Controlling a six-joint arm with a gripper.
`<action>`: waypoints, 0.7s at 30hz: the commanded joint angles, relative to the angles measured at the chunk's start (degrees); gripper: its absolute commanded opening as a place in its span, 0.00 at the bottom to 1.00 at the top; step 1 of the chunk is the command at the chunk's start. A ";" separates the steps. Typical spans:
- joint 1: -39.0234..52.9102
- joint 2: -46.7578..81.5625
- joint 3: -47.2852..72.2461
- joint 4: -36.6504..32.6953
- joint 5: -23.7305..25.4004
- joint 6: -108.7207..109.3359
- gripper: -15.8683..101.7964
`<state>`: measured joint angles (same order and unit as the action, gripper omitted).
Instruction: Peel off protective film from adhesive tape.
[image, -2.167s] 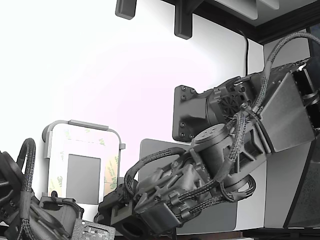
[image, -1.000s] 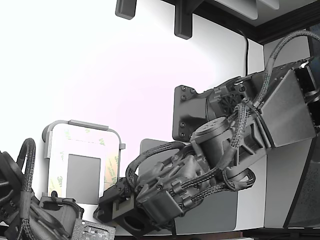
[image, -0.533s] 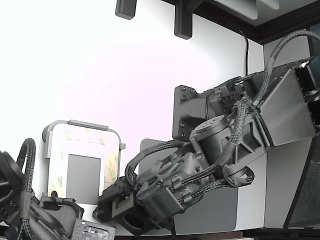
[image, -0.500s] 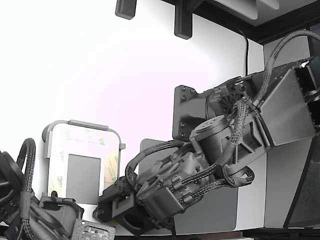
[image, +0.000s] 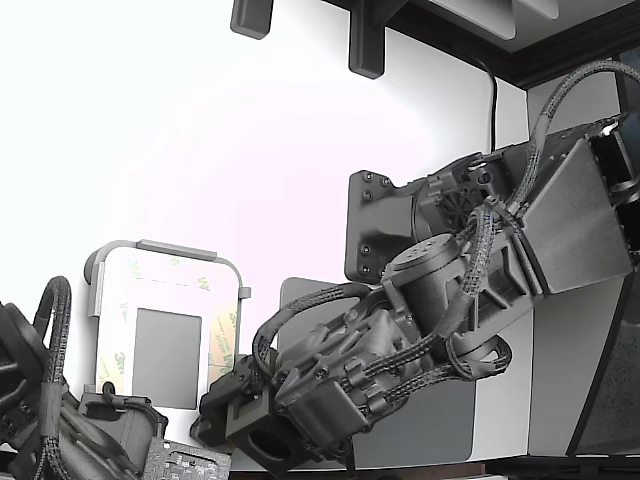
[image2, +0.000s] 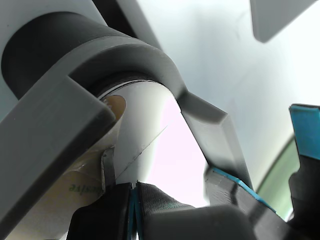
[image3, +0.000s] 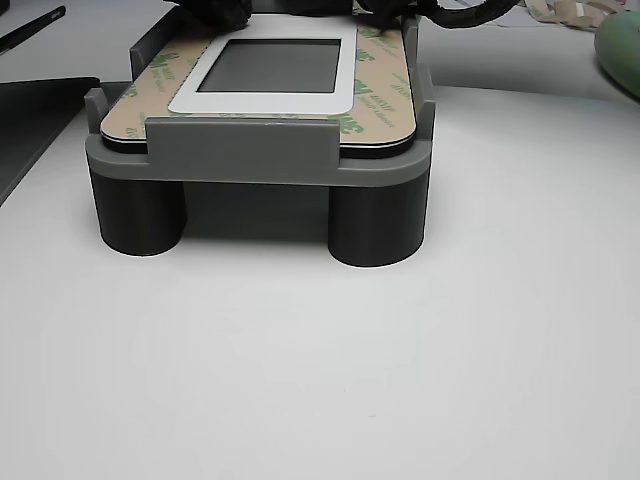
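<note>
Framing one plate (image3: 262, 100), tan protective film (image3: 385, 92) shows three strips.

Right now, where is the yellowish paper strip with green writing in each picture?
Exterior view: the paper strip edges the white plate low on the exterior view's left, next to the claw.
Wrist view: a pale bit with green print under the grey holder.
Other view: it frames the plate at the top.
Shared landmark: the grey holder.
</note>
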<state>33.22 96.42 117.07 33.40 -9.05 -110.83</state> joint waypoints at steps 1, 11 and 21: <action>-0.35 0.88 -1.41 -0.09 0.00 0.00 0.05; -1.32 -0.09 -1.85 -0.35 -0.44 -1.32 0.05; -2.64 0.00 -2.02 0.09 -0.26 -2.72 0.07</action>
<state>31.55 95.62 116.37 33.31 -9.49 -113.38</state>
